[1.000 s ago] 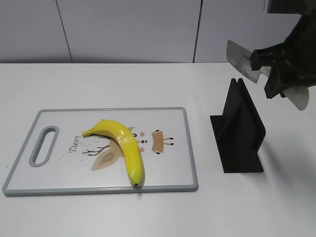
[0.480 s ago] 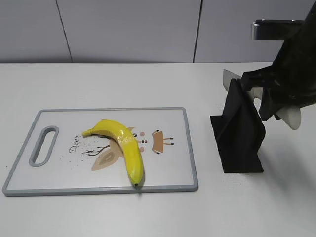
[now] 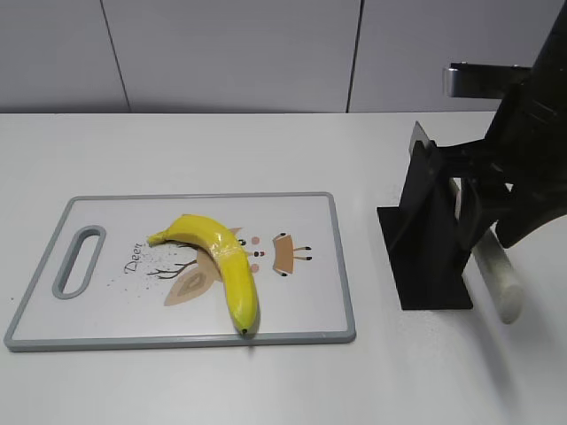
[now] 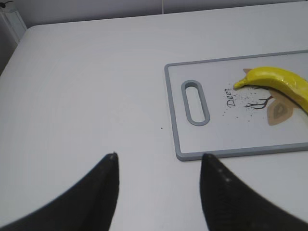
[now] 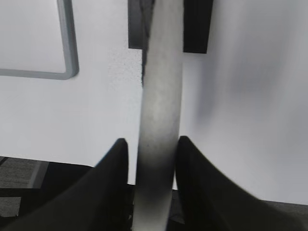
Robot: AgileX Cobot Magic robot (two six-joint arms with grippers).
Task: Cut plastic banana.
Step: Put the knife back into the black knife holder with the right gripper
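Left hand: open, fingers spread above bare white surface, holding nothing, left of the board
Cutting board: grey-rimmed, deer print, slot handle at left end, flat on surface
Plastic banana: yellow, curved, on the board's middle, dark tip toward the near rim
Knife stand: black, upright, right of the board
Right hand: opening around pale knife handle, beside the stand

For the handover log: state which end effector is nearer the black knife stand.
Right. The right end effector is beside the black knife stand, opening around the knife handle. The left end effector hovers beyond the cutting board's handle end, far away.
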